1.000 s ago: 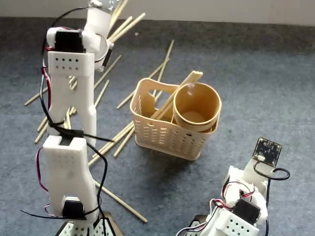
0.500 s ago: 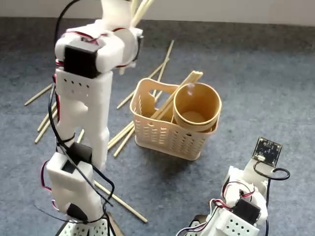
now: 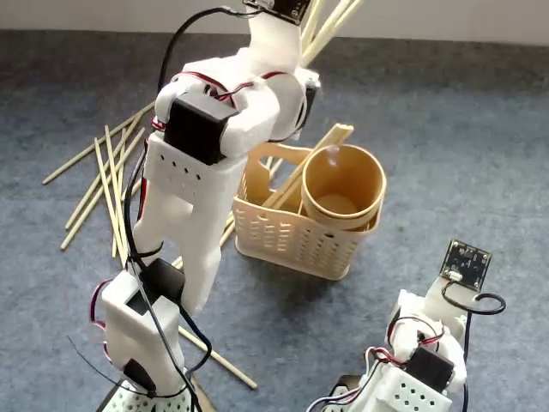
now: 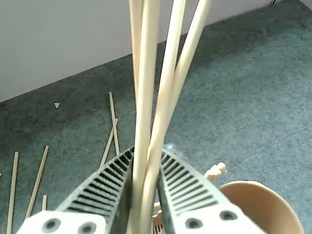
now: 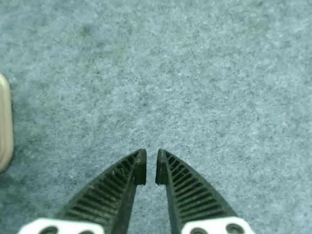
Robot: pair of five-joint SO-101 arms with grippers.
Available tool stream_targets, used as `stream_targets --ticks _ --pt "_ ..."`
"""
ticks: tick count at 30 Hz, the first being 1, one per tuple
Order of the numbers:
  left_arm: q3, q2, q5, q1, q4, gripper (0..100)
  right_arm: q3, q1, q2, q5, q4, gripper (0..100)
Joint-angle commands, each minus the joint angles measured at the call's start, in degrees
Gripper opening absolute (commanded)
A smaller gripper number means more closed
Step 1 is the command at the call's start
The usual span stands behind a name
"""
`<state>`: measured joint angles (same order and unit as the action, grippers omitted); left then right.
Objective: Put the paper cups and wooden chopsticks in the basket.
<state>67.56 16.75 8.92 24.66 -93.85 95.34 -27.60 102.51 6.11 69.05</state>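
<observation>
My left gripper [image 4: 145,163] is shut on a bundle of several wooden chopsticks [image 4: 146,73] that stick up out of its jaws. In the high view the left arm [image 3: 232,120] is raised over the basket's left side, with the held chopsticks [image 3: 324,21] pointing toward the back wall. The cream plastic basket [image 3: 283,232] holds a brown paper cup [image 3: 343,184] and a few chopsticks [image 3: 319,148] leaning on its handle. The cup's rim [image 4: 258,204] lies just beyond my left gripper. My right gripper [image 5: 150,168] is shut over bare carpet with nothing in it.
Several loose chopsticks [image 3: 103,180] lie scattered on the grey carpet left of the basket, and one [image 3: 219,360] lies by the left arm's base. More chopsticks [image 4: 113,122] lie behind the basket. The right arm [image 3: 429,360] sits at the front right. The basket's edge [image 5: 4,126] is near it.
The left arm has swung from the far left toward the basket, carrying the chopstick bundle, and uncovered the loose chopsticks on the carpet. The right arm has not moved.
</observation>
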Motion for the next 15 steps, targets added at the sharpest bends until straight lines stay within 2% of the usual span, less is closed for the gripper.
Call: stream_targets --ticks 1,11,15 --pt "0.5 -3.0 0.7 0.7 -1.4 0 8.6 0.0 0.2 0.4 0.4 5.6" --pt "-0.5 -2.3 0.4 1.0 -5.1 0 8.6 0.0 0.2 0.4 0.4 5.6" --pt "-3.9 -2.4 -2.6 4.0 -4.6 0 8.6 0.0 0.2 0.4 0.4 5.6"
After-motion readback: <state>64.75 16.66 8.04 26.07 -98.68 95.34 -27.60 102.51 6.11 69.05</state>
